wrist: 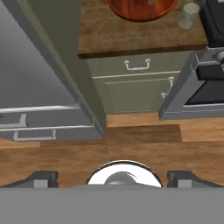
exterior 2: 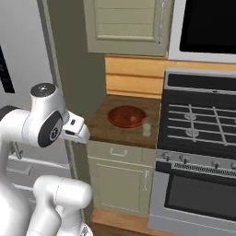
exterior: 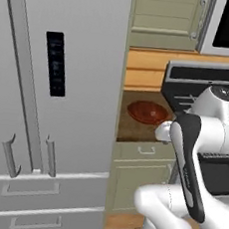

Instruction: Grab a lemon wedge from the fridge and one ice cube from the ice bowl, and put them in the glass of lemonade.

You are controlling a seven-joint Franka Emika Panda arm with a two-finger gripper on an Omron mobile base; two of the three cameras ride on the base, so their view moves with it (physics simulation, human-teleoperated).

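Gripper (wrist: 112,178) released and empty, we are facing the closed fridge (exterior: 84,83) beside the ice bowl (exterior 2: 126,116) and glass of lemonade (exterior 2: 146,129).

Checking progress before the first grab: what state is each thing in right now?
fridge: doors shut, both lower drawers shut.
ice bowl: upright on the wooden counter; contents too small to tell.
glass of lemonade: upright beside the bowl, toward the stove.
cabinet drawer: shut.
oven door: shut.
claw: open, holding nothing.
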